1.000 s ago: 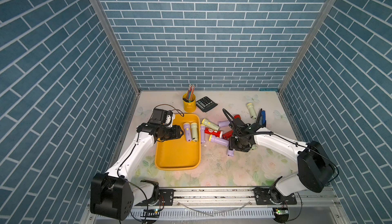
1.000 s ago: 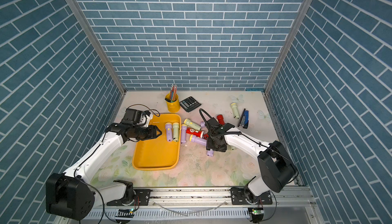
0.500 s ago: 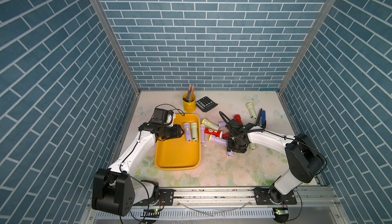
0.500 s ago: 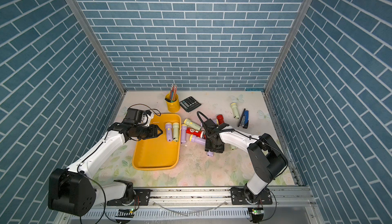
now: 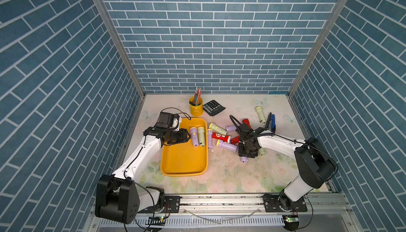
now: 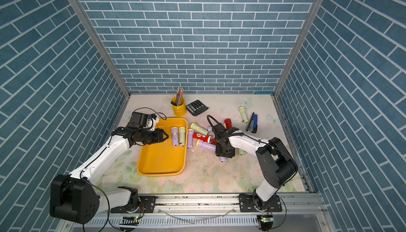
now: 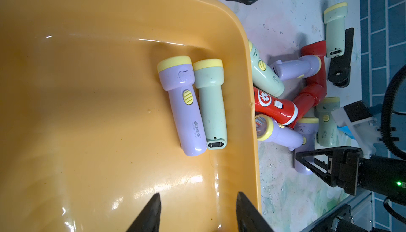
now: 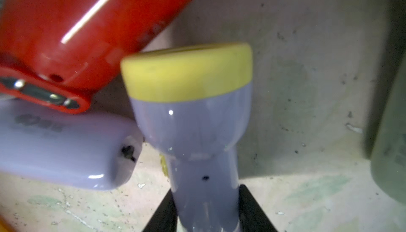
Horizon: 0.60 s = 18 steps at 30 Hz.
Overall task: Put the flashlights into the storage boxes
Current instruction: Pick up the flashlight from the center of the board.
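Observation:
The orange-yellow storage box [image 5: 184, 160] lies left of centre, with a lilac flashlight [image 5: 193, 137] and a pale green one [image 5: 201, 137] side by side at its far end. My left gripper [image 5: 188, 136] hovers over the tray's far left part, open and empty [image 7: 197, 198]. More flashlights lie heaped right of the tray: red [image 5: 220, 136], lilac [image 5: 227, 146], pale green [image 5: 217, 128]. My right gripper [image 5: 247, 151] points down at the heap's near edge. It is closing on the handle of a lilac flashlight [image 8: 191, 121] with a yellow head; its tail [image 5: 244, 159] pokes out below.
A yellow pencil cup [image 5: 196, 108] and a black calculator [image 5: 213, 108] stand at the back. A blue-black stapler [image 5: 271, 122] lies beside a lone pale green flashlight [image 5: 261, 114] at the back right. Brick walls close in three sides.
My right gripper's jaws are closing on the lilac flashlight's handle. The left arm has barely moved.

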Each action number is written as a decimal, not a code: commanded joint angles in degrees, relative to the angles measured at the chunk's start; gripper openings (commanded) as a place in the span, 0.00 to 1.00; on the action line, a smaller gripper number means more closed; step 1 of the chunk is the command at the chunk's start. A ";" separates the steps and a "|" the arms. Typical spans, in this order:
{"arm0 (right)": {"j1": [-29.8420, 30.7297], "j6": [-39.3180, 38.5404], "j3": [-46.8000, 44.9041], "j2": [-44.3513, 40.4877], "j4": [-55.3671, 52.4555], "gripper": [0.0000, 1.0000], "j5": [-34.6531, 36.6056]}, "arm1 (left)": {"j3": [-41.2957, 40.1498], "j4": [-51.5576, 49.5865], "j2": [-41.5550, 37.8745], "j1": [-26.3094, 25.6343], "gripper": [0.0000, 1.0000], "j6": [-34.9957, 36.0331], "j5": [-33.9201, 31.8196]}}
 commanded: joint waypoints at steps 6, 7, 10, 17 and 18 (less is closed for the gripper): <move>-0.17 0.73 -7.77 -8.35 7.11 0.33 0.56 | 0.32 4.42 -2.09 -0.33 0.54 -2.25 3.29; -0.18 0.28 -8.91 -9.75 9.22 0.32 0.16 | -0.14 5.73 -2.58 -0.41 0.54 -2.64 4.04; -0.21 -0.55 -12.41 -14.57 14.87 0.28 0.50 | -2.12 10.78 -4.04 -0.99 0.54 -4.12 6.67; -0.25 -4.25 -21.08 -26.37 30.82 0.24 -0.35 | -6.48 24.75 -6.48 -6.47 0.54 -5.15 13.60; -0.21 -5.25 -22.35 -27.96 34.09 0.24 -1.41 | -7.42 27.61 -6.72 -7.06 0.54 -5.72 14.72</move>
